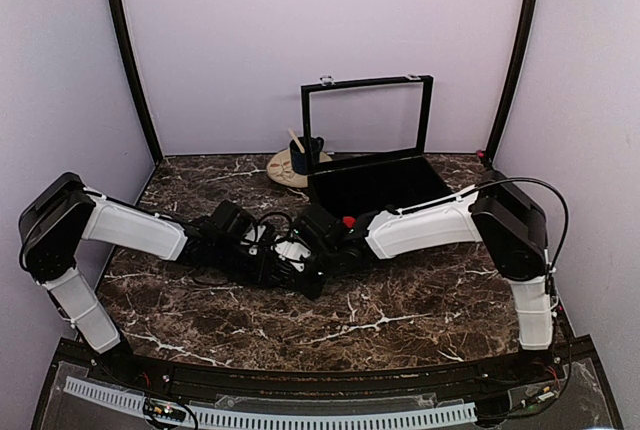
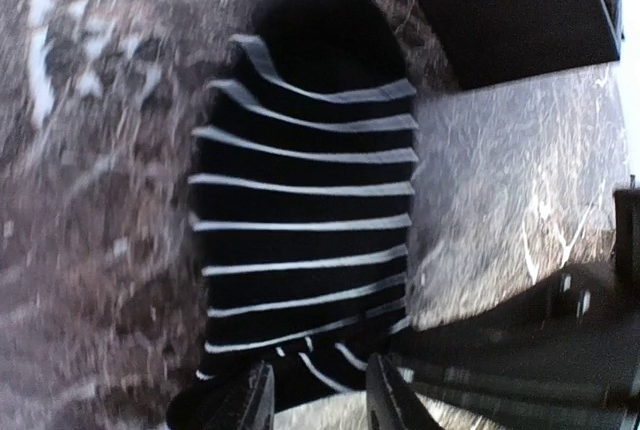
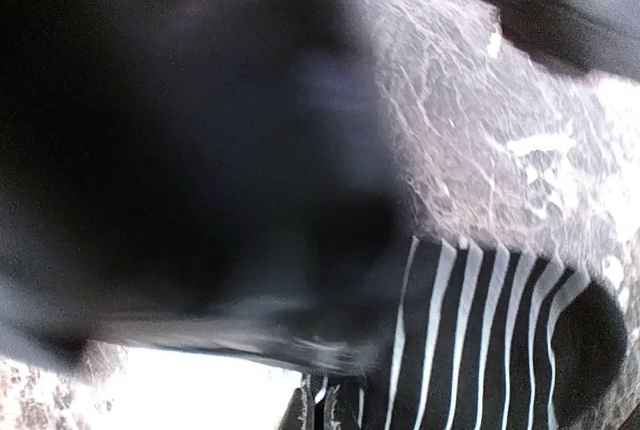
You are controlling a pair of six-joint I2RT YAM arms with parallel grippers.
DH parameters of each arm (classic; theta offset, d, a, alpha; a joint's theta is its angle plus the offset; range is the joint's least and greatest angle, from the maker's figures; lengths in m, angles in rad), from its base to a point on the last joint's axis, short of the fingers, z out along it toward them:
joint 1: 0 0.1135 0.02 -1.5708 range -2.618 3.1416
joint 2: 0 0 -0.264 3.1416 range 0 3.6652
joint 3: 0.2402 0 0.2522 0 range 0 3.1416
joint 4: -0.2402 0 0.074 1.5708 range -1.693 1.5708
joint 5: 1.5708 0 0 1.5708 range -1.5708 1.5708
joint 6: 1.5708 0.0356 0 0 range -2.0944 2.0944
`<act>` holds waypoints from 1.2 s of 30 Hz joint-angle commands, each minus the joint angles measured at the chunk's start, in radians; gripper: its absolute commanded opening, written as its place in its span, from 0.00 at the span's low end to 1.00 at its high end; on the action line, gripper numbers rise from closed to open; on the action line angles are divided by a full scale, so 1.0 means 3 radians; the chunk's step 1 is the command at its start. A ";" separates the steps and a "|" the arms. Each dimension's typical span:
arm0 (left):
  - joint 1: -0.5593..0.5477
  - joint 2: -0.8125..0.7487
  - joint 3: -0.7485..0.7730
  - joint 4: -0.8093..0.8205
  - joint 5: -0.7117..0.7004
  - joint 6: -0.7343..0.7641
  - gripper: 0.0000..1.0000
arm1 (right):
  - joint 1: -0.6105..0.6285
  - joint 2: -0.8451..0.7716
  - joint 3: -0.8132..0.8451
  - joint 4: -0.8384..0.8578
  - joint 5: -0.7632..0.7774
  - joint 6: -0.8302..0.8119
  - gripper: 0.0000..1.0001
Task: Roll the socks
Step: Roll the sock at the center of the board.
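Lying flat on the dark marble bench (image 2: 90, 200), the black white-striped fabric sock (image 2: 300, 200) stretches away from the left fingers (image 2: 245, 405), which stand narrowly apart astride its near end. The right fingers (image 1: 312, 280) are closed tight close by; blur hides whether they pinch it.

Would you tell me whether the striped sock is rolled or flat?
Flat: the striped sock lies spread out lengthwise, only its near end folded over.
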 commanded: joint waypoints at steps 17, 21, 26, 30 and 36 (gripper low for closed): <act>-0.0011 -0.0768 -0.0369 -0.0623 -0.0461 -0.0095 0.37 | -0.0207 -0.0108 -0.0217 -0.0044 -0.1004 0.1168 0.00; -0.0016 -0.0947 -0.0462 -0.0509 -0.0462 -0.0040 0.37 | -0.0253 -0.0165 -0.0366 0.0123 -0.1161 0.1405 0.00; -0.0068 -0.1146 -0.0579 -0.0287 -0.0432 0.0063 0.37 | -0.0300 -0.0269 -0.0571 0.0369 -0.1302 0.1668 0.00; -0.0256 -0.1266 -0.0590 -0.0169 -0.0505 0.0246 0.37 | -0.0339 -0.0339 -0.0741 0.0581 -0.1388 0.1873 0.00; -0.0544 -0.1380 -0.0613 -0.0083 -0.0583 0.0552 0.37 | -0.0415 -0.0436 -0.0981 0.0888 -0.1574 0.2274 0.00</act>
